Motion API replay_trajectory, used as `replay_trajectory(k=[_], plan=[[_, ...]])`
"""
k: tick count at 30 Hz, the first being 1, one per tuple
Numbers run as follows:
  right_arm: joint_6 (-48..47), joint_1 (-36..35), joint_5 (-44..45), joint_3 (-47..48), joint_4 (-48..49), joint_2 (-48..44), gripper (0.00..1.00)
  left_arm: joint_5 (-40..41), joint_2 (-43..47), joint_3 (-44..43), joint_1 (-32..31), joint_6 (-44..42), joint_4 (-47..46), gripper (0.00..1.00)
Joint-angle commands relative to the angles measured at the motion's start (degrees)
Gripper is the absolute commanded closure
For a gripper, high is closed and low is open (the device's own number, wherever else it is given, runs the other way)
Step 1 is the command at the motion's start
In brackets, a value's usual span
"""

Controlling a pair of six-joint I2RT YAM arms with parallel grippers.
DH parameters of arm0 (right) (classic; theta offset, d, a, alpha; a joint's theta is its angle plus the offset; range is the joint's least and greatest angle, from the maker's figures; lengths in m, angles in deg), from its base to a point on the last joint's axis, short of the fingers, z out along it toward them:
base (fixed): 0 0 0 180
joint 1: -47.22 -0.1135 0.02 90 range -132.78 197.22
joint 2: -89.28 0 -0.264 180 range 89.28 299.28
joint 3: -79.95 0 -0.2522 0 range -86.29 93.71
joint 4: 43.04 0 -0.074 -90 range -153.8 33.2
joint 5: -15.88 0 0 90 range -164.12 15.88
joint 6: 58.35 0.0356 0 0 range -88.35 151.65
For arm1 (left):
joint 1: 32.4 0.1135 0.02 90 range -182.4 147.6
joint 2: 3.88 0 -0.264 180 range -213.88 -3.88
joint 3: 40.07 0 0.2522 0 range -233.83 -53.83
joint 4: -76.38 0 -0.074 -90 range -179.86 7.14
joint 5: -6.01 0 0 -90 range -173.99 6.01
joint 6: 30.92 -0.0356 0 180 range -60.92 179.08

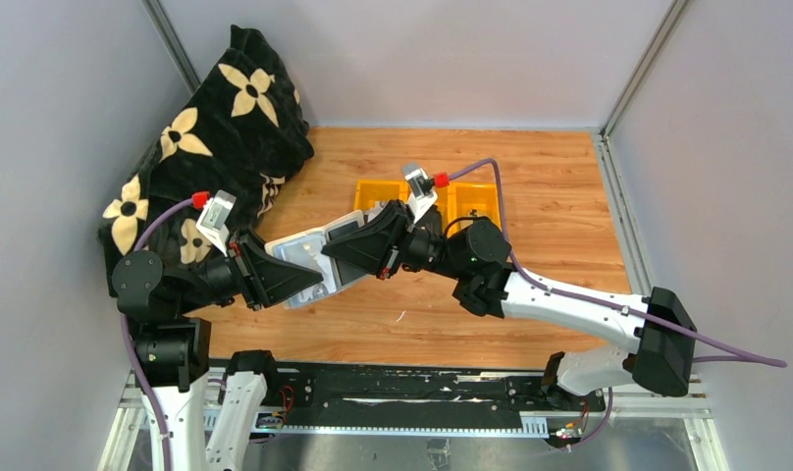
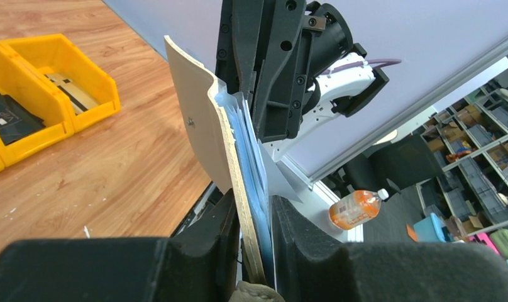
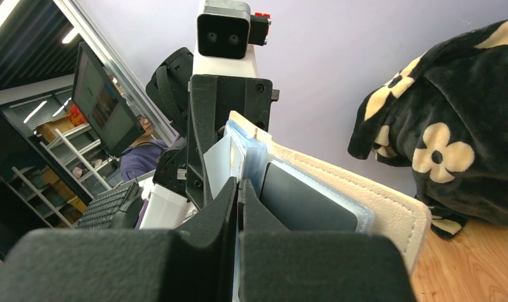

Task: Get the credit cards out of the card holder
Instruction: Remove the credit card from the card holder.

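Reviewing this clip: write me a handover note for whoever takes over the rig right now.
The left gripper is shut on the card holder, which is held open above the table.
The right gripper is shut on the holder's inner sleeves. I cannot tell whether a card is in the pinch.
Of the credit cards, a dark one sits in a sleeve with a pale one beside it.
Done: holder lifted and opened.
Left: pull the cards out; some already lie in the yellow bins.
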Motion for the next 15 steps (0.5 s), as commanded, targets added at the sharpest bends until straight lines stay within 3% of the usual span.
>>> replay_trajectory(k=[1, 8, 15], plan=[[0.1, 0.7, 5.4, -2.5, -0.4, -1.0, 1.0, -0.4, -0.1, -2.4, -0.5, 1.5, -3.0, 0.73], [1.3, 1.0, 10.3, -4.1, 1.7, -1.4, 1.0, -0.4, -0.4, -3.1, -0.5, 1.8, -2.9, 0.74], [0.2, 2.2, 8.1, -5.0, 0.7, -3.1, 1.0, -0.4, -0.4, -3.5, -0.5, 2.1, -3.0, 0.77]])
